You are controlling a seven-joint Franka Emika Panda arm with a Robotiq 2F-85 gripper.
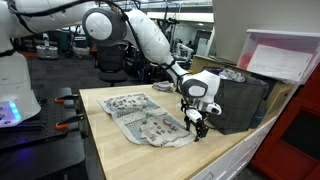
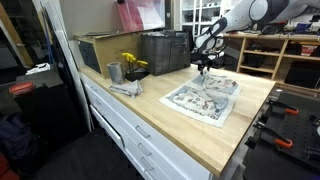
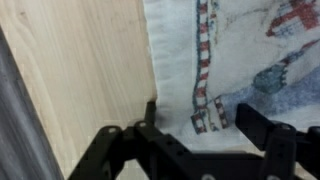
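A white cloth printed with grey and red figures (image 1: 148, 122) (image 2: 205, 97) lies spread on the wooden counter (image 1: 120, 150). In both exterior views my gripper (image 1: 200, 126) (image 2: 204, 68) points straight down at the cloth's edge nearest the dark crate. In the wrist view the gripper (image 3: 200, 128) is open. One black finger (image 3: 150, 112) is at the cloth's hem where it meets the bare wood. The other finger (image 3: 258, 122) is over the printed fabric. The cloth (image 3: 240, 50) lies flat between them, not pinched.
A dark crate (image 1: 240, 100) (image 2: 165, 52) stands on the counter just behind the gripper. A metal cup (image 2: 114, 72) and yellow flowers (image 2: 132, 63) sit beside it. A pink-and-white box (image 1: 285, 55) rests above the crate. Red clamps (image 2: 285, 112) lie past the counter's end.
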